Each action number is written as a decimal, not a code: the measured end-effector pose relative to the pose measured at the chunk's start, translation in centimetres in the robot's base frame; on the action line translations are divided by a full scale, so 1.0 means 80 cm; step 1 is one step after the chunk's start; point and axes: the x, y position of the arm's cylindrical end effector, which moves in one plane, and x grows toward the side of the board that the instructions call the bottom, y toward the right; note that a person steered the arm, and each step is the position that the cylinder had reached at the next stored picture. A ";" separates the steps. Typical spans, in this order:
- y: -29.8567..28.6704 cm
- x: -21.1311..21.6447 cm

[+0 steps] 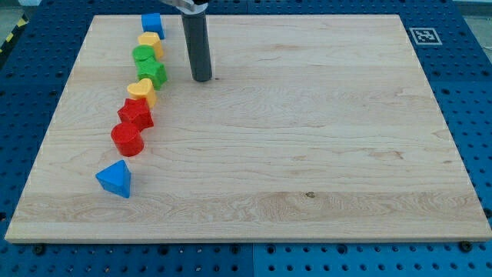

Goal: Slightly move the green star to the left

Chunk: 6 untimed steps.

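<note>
The green star (154, 73) lies near the view's top left on the wooden board (307, 154), in a slanted line of blocks. A green cylinder (143, 55) touches it above and a yellow heart (142, 90) lies just below it. My tip (201, 78) stands on the board to the right of the green star, a short gap away, not touching it. The dark rod rises from the tip to the view's top edge.
The line runs from a blue block (151, 23) at the top, past a yellow block (151, 41), down to a red star (136, 114) and a red cylinder (127, 139). A blue triangle (115, 178) lies apart at the lower left. A marker tag (423, 35) sits at the top right.
</note>
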 end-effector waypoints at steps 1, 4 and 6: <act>-0.005 0.000; -0.044 0.000; -0.052 0.000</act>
